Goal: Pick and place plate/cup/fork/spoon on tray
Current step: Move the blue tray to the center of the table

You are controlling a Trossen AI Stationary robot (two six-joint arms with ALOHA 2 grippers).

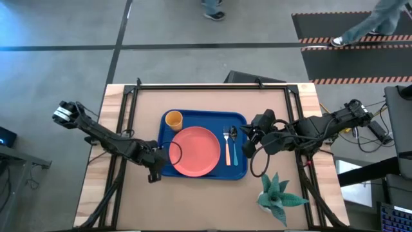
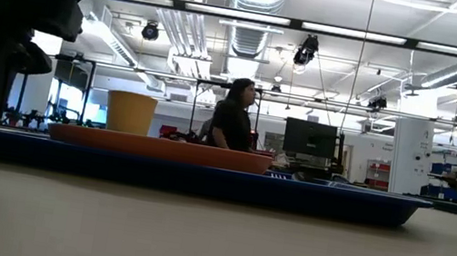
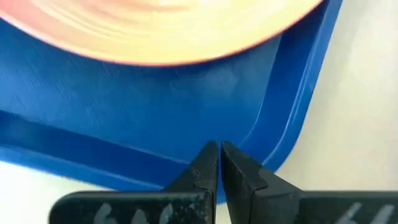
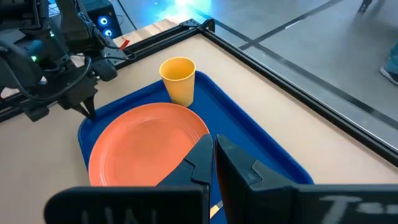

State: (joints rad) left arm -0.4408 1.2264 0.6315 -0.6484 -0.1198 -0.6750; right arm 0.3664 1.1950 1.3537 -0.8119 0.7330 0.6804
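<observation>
The tray (image 1: 205, 169) lies in the middle of the tabletop (image 1: 129, 109), and all four dishes now sit inside its raised rim, which keeps them from sliding off. The plate (image 1: 195, 151) takes the centre, flat on the tray floor. The cup (image 1: 173, 119) stands upright in the tray's far left corner, right up against the plate's rim, with no gap between the two. The fork (image 1: 226, 147) and spoon (image 1: 234, 147) lie side by side along the tray's right edge, handles pointing toward the near edge of the tabletop, in the strip left free beside the plate.

The left gripper (image 1: 161, 153) hangs low at the tray's left edge, just beside the plate rim. Its wrist view shows its fingers (image 3: 202, 171) pressed together with nothing between them, above the tray's rounded corner. That reads as an arm that has let go and holds nothing.

The right gripper (image 1: 248, 133) sits just off the tray's right edge, near the fork and spoon. Its fingers (image 4: 200, 158) are likewise closed and empty, aimed across the plate toward the cup.

Judged from how things lie, the placing looks complete: nothing of the task rests on the bare tabletop. A green toy plant (image 1: 278, 193) stands near the right near corner, apart from the tray.
</observation>
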